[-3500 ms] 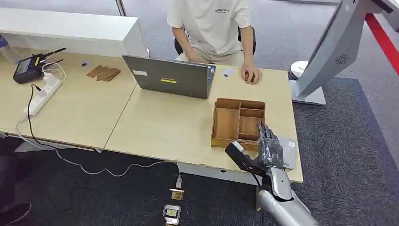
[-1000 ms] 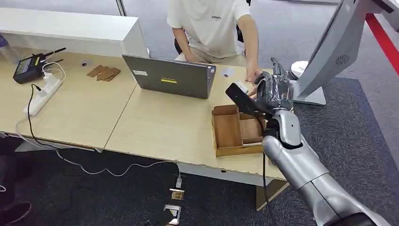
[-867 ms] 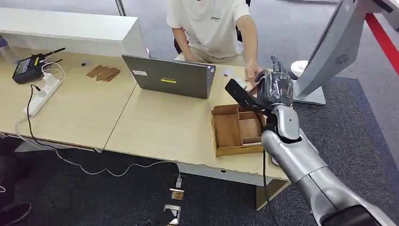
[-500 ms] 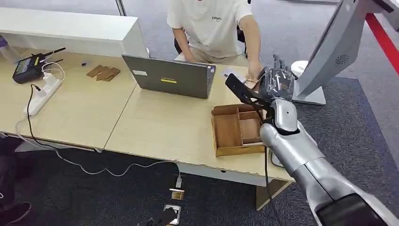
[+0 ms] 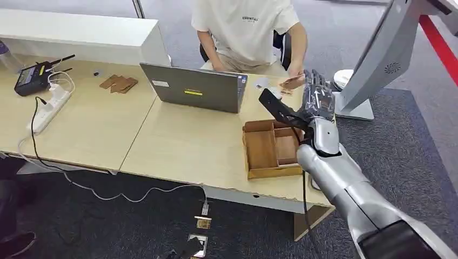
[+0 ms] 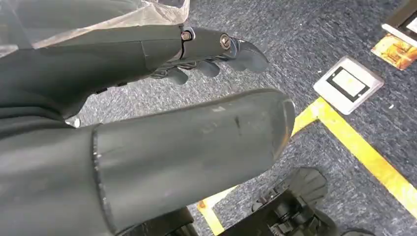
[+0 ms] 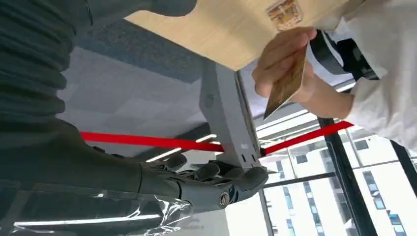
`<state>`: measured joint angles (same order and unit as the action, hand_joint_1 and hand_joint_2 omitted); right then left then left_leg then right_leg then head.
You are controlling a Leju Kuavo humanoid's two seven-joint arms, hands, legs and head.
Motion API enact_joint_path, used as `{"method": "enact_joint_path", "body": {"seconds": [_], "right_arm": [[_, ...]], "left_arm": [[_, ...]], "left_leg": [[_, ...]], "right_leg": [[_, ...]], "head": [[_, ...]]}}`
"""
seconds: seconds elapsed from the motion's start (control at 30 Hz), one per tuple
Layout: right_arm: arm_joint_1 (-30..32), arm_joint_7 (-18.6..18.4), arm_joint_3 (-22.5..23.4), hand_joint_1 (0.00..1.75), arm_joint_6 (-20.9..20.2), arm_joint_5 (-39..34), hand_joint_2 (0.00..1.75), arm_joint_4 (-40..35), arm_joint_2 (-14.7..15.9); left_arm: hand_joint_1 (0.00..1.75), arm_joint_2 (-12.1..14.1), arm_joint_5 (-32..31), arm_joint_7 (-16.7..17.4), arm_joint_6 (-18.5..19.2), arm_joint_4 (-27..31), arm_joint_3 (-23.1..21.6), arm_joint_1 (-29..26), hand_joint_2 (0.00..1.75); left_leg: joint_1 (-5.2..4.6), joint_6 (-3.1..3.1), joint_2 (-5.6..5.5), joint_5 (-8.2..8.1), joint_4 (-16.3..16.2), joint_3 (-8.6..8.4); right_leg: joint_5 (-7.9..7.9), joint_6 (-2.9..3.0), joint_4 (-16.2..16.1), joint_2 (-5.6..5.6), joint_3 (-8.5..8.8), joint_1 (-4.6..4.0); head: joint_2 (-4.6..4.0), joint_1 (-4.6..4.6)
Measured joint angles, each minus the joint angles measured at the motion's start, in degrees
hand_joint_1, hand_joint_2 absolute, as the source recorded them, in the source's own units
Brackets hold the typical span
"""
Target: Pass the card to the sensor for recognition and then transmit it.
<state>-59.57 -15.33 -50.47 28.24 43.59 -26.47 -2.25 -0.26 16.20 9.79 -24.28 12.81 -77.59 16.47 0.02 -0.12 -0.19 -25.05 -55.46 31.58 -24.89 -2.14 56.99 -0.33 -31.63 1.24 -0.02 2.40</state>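
Note:
A person's hand [image 5: 294, 81] pinches the tan card [image 5: 290, 82] above the far side of the desk, just past my right hand [image 5: 316, 101]. My right hand is raised over the wooden tray [image 5: 246, 147] with its fingers extended and nothing in them. In the right wrist view the card [image 7: 287, 82] sits between the person's fingers [image 7: 278, 54], apart from my right hand [image 7: 196, 183]. A small white tag [image 5: 262, 83] lies on the desk beside the laptop. My left hand [image 6: 196, 123] hangs over the carpet, holding nothing.
A grey laptop [image 5: 194, 87] stands open in front of the seated person [image 5: 246, 29]. A large white monitor [image 5: 381, 54] rises at the desk's right end. A power strip [image 5: 49, 107], a black device [image 5: 32, 78] and wooden pieces [image 5: 119, 83] lie at the left.
My right hand rose from the desk's front edge to above the tray, carrying the card toward the person. The person's hand now holds the card and has drawn it back; my fingers are empty.

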Motion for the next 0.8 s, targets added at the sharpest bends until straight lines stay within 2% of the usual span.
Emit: {"method": "enact_joint_path", "body": {"seconds": [0.2, 0.3, 0.4, 0.53, 0.67, 0.8], "right_arm": [[1.23, 6.85, 0.61, 0.0, 5.36, -8.62, 1.75, -1.18, -0.57], [3.75, 10.43, 1.22, 0.0, 8.4, -13.95, 1.75, -4.57, -0.46], [7.05, 11.44, 1.73, 0.0, 10.58, -17.51, 1.75, -9.04, 0.35], [14.73, 12.68, 2.84, 0.0, 11.87, -20.49, 1.75, -17.54, 2.03], [24.71, 15.98, 5.29, 0.0, 11.94, -22.82, 1.75, -27.13, 3.43], [33.67, 19.99, 8.55, 0.0, 11.98, -24.2, 1.75, -36.55, 3.5]], "left_arm": [[0.0, 0.44, 1.22, 0.0, -1.31, -0.22, 0.07, -0.67, 0.0], [0.0, 0.87, 2.27, -0.11, -2.58, -0.22, 0.31, -1.35, 0.0], [0.0, 1.4, 3.17, -0.44, -3.71, -0.26, 0.59, -2.15, 0.0], [0.0, 2.38, 4.2, -0.77, -5.2, -0.33, 0.88, -3.61, 0.0], [0.0, 3.28, 5.51, -1.29, -7.17, -0.37, 1.99, -5.18, 0.0], [0.0, 4.11, 6.45, -1.6, -8.9, -0.44, 2.84, -6.23, 0.0]], "left_leg": [[0.05, -0.01, 0.02, -0.01, 0.0, 0.0], [0.07, -0.02, 0.01, -0.01, 0.0, -0.01], [0.11, -0.01, 0.01, -0.01, 0.0, -0.03], [0.12, -0.04, 0.02, -0.06, 0.01, -0.08], [0.15, -0.12, 0.01, -0.12, 0.01, -0.06], [0.16, -0.15, -0.01, -0.14, 0.03, -0.07]], "right_leg": [[-0.01, 0.01, 0.0, 0.0, 0.0, -0.06], [-0.01, 0.01, 0.0, 0.0, 0.0, -0.07], [-0.04, 0.04, -0.01, 0.0, 0.0, -0.08], [-0.06, 0.06, -0.02, 0.0, 0.06, -0.12], [-0.13, 0.11, -0.02, 0.0, 0.05, -0.16], [-0.2, 0.21, -0.02, 0.0, 0.05, -0.18]], "head": [[0.0, 0.0], [0.0, 0.02], [0.0, -0.02], [0.0, 0.02], [0.0, -0.02], [0.0, 0.0]]}}
